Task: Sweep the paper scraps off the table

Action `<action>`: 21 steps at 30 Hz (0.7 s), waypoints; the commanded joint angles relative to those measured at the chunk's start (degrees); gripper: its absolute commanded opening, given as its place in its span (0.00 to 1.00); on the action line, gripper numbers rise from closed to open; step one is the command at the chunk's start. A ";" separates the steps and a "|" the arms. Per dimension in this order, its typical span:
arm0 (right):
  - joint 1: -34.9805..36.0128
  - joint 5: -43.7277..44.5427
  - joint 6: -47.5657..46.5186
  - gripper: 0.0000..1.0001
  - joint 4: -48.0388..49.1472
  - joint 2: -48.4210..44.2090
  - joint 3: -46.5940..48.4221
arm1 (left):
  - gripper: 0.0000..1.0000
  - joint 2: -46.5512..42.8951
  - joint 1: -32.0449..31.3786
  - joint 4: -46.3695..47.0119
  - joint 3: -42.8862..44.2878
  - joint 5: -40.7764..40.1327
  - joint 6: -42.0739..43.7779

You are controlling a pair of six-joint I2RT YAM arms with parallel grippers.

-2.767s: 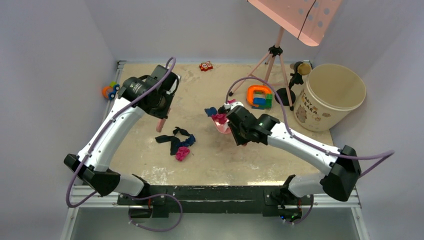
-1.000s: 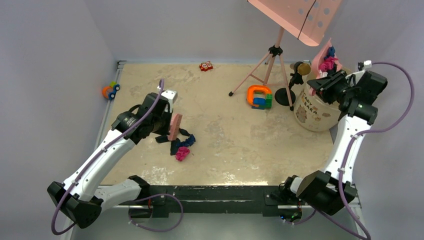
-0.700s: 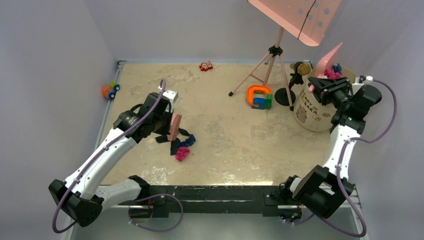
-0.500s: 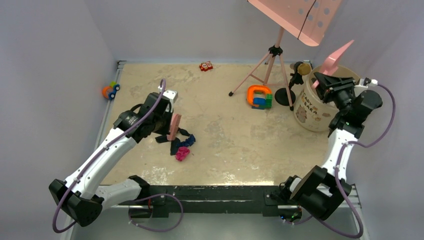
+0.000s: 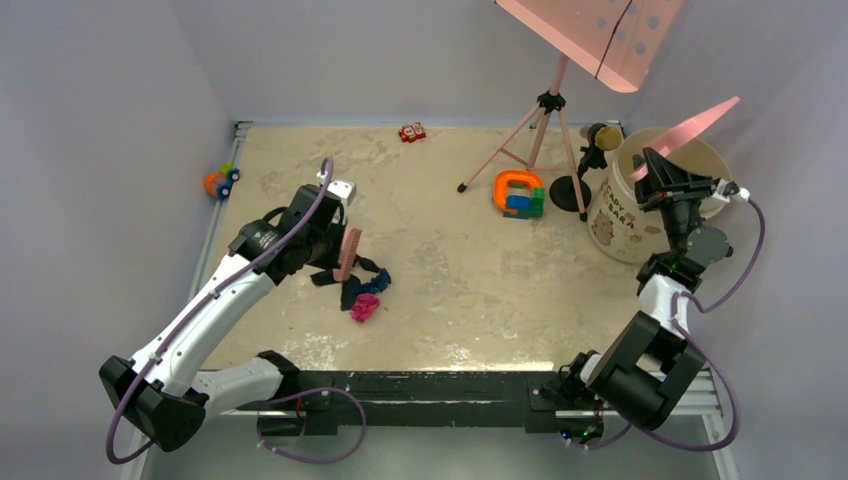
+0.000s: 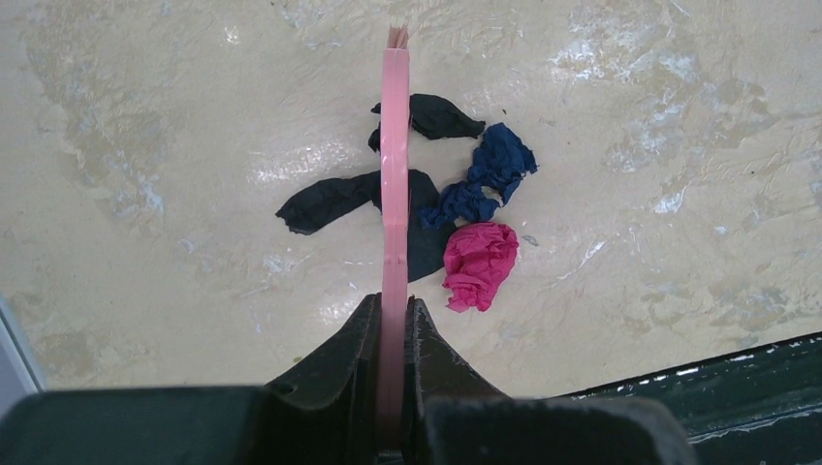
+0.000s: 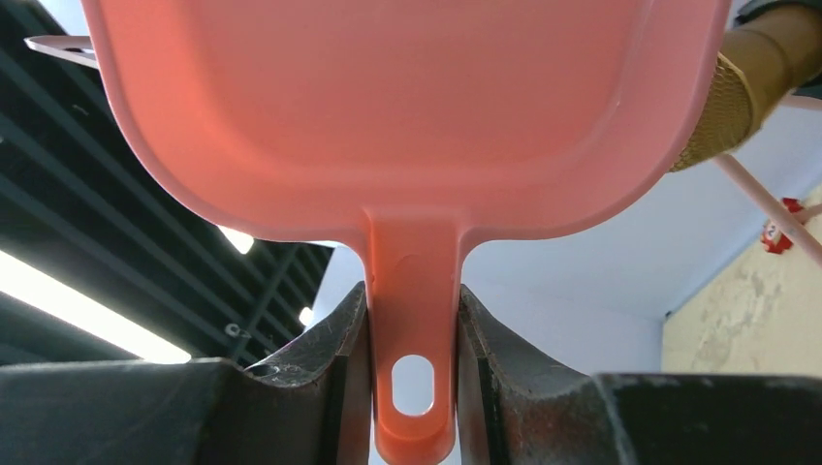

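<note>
A small pile of paper scraps point(image 5: 358, 288) lies left of the middle of the beige table point(image 5: 470, 290): black strips point(image 6: 330, 199), a dark blue wad point(image 6: 490, 174) and a magenta wad point(image 6: 478, 263). My left gripper point(image 5: 338, 255) is shut on a thin pink brush point(image 6: 394, 184), held edge-on right over the scraps. My right gripper point(image 5: 668, 170) is shut on the handle of a pink dustpan point(image 7: 407, 107), tipped up above the cream bucket point(image 5: 640, 215). No scraps show in the pan.
A pink tripod stand point(image 5: 545, 125) and a black-based microphone point(image 5: 590, 150) stand at the back right beside the bucket. An orange, blue and green toy point(image 5: 520, 193) lies near them. A red-and-white block point(image 5: 411, 131) sits at the back edge, a small toy point(image 5: 220, 182) at the left rail.
My right arm carried the dustpan with scraps from mid-table to the bucket and tipped it up; the scraps are gone from it. My left arm came down to the pile with the brush.
</note>
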 commanded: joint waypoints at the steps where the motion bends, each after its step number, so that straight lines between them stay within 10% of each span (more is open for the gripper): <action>1: -0.32 1.61 8.22 0.00 16.96 1.40 0.97 | 0.00 -0.44 -0.04 2.68 -0.02 -1.63 -1.02; 7: -0.32 -4.01 -12.50 0.00 -6.01 -5.24 9.82 | 0.00 -0.88 -0.02 2.75 -0.04 -2.50 -0.78; 13: 2.02 3.41 -54.61 0.00 -58.31 -15.55 26.38 | 0.00 -2.94 -0.04 3.28 -0.34 -5.68 -0.51; 21: 21.26 21.21 -78.96 0.00 -77.65 -23.82 29.64 | 0.00 -6.99 0.04 3.75 -0.78 -14.31 -2.22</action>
